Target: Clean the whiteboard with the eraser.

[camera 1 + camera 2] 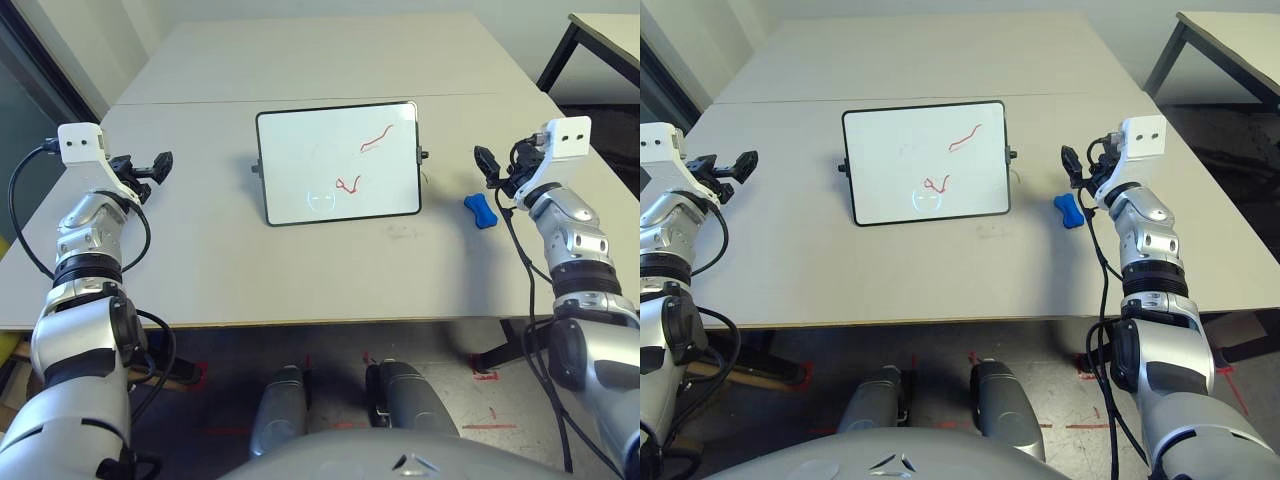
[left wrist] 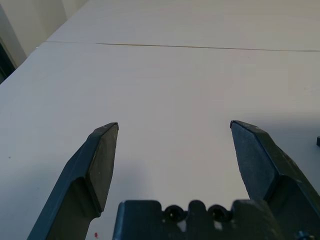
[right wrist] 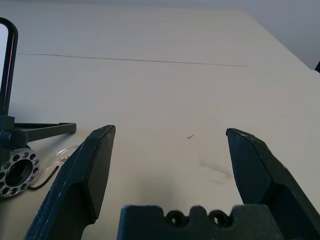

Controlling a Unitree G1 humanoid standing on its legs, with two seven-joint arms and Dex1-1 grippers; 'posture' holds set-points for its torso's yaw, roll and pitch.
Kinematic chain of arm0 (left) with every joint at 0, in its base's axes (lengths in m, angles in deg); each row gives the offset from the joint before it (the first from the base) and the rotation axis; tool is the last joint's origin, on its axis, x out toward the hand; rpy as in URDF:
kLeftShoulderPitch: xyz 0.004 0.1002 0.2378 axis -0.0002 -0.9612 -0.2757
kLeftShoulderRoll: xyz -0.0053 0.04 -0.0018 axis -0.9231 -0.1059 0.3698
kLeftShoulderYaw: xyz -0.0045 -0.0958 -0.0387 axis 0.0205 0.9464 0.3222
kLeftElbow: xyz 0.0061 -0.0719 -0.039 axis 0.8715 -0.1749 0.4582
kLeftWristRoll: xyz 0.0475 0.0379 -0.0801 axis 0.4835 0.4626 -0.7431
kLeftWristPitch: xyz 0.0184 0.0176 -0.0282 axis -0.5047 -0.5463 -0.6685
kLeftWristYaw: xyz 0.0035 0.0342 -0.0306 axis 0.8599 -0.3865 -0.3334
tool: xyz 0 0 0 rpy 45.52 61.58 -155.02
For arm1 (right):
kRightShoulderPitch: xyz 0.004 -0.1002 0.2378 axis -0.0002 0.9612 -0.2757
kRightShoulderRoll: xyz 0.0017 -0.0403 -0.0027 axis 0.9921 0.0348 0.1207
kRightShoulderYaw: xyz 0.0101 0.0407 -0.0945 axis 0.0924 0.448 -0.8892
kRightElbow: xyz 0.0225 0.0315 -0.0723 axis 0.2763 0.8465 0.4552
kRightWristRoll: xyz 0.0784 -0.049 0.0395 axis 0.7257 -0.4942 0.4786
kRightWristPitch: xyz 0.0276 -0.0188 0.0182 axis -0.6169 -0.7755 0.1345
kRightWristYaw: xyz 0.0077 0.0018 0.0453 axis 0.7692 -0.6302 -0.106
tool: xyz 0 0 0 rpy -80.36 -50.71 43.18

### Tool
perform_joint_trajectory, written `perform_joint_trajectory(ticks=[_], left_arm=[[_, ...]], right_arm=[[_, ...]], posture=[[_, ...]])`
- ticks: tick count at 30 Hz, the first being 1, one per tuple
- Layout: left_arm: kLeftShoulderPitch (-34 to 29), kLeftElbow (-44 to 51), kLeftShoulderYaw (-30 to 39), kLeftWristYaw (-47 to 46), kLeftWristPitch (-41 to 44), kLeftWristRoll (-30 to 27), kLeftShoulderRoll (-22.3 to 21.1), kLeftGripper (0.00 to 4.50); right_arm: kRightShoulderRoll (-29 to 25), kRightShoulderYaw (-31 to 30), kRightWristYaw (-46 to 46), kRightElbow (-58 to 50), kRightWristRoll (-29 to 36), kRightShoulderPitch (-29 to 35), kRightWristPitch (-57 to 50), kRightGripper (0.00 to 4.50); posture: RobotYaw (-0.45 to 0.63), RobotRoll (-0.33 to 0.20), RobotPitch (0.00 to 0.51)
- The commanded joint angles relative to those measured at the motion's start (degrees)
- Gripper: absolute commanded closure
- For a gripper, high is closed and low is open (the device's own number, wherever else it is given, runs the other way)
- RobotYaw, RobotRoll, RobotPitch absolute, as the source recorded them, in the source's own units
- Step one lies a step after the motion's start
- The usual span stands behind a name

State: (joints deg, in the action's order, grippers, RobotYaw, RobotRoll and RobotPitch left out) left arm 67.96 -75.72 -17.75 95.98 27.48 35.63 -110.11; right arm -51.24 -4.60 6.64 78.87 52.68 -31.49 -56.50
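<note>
both arms reach level over the table (image 1: 330, 270); left tool (image 2: 174, 129) and right tool (image 3: 170, 134) gape wide, empty.

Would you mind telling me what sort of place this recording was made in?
Probably a lab or test room: a plain grey table with only the whiteboard and blue eraser on it, red tape marks on the floor, and another table behind.

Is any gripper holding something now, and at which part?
Nothing is held: left gripper and right gripper are open; the eraser lies on the table.
</note>
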Motion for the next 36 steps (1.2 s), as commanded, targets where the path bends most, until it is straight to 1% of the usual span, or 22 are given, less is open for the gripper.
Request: perform_joint_trajectory(ticks=[1,6,13,15,17,21,23,28,30,36], left_arm=[[-0.4,-0.5,0.2,0.2,-0.1,0.2,-0.8,0.0],[-0.1,-0.7,0.0,0.5,-0.1,0.3,-0.9,0.0],[-0.1,-0.4,-0.1,1.3,-0.1,0.3,-1.5,0.0],[-0.4,0.9,-0.2,2.0,0.3,0.1,-1.1,0.0],[-1.5,3.7,-0.9,4.7,1.0,-0.3,-0.7,0.0],[-5.4,11.5,-2.9,11.6,3.3,-0.7,-0.5,0.0],[-8.2,17.2,-4.1,14.8,4.3,-1.2,-0.3,0.0],[-17.6,37.9,-6.8,22.6,10.4,-5.9,1.1,0.0],[-20.5,44.6,-7.9,25.2,13.0,-7.9,1.3,0.0],[-23.9,55.1,-10.9,28.1,18.3,-10.8,2.3,0.0]], right_arm=[[-0.2,0.1,0.5,1.2,0.1,-0.5,0.7,0.02],[-0.3,0.1,0.6,1.4,-0.1,-0.6,0.9,0.02],[-0.9,0.3,2.0,1.3,-0.3,-0.2,1.1,0.02],[-1.6,-0.3,2.8,1.7,-1.3,-0.3,0.8,0.02],[-2.3,-0.5,2.2,1.2,-1.4,-0.5,0.5,0.02],[-3.3,-0.8,1.4,0.7,-1.6,-1.1,-0.3,0.02],[-3.4,-1.0,0.8,0.7,-1.6,-1.4,-0.4,0.02],[-3.4,-2.2,1.0,0.5,-2.6,-1.9,-0.9,0.02],[-3.1,-3.0,1.3,-0.3,-3.1,-2.3,-1.8,0.02],[-3.1,-6.6,0.7,-6.6,-4.4,-2.5,-8.3,0.02]], posture=[[-0.13,0.0,0.063],[-0.13,0.0,0.064],[-0.13,0.0,0.052],[-0.13,0.0,0.05],[-0.13,0.0,0.052],[-0.12,0.0,0.058],[-0.12,0.0,0.06],[-0.12,0.0,0.069],[-0.13,0.0,0.074],[-0.14,0.0,0.082]])
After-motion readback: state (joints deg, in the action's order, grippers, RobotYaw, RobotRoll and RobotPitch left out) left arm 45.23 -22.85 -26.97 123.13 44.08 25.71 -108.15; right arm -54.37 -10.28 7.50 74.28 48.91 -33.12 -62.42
